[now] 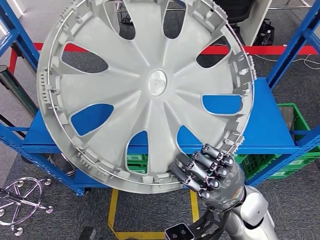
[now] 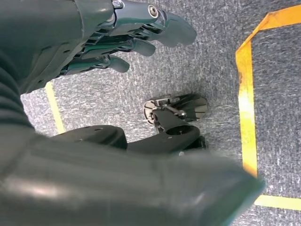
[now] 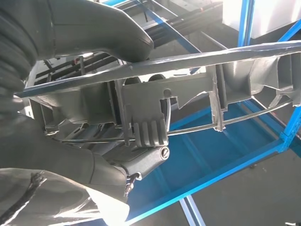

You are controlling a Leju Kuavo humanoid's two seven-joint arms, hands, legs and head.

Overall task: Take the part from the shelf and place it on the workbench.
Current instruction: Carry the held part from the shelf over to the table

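Large silver wheel cover (image 1: 145, 92) held up in front of the blue shelf (image 1: 268, 125), tilted, inner ribbed face toward the head camera, spoke openings showing the blue shelf board behind. Lifted clear of the shelf board, not resting on it. Lower right stretch of the rim caught by the right hand (image 1: 205, 172), dark fingers (image 1: 211, 155) curled over the rim's inner edge from below. From the right wrist view, rim of the cover (image 3: 160, 101) running across between thick grey thumb (image 3: 103, 28) on one side and fingers (image 3: 145, 162) on the other, pinched between them, a ribbed clip of the rim lying right against a fingertip. Silver forearm (image 1: 253, 215) rising from below the cover's lower right edge.

Blue shelf frame standing behind and beneath the cover, red bar (image 1: 260, 50) across its back, green crate (image 1: 294, 150) on the lower level to the right of the cover. Grey carpet floor (image 2: 213, 56) under the shelf, yellow tape lines (image 2: 246, 108) on it. Chrome chair base (image 1: 20, 200) on the floor, below and left of the cover.

Left hand (image 2: 124, 37) hanging over the carpet, well apart from the cover, fingers (image 2: 170, 28) loosely spread and slightly bent, holding nothing.
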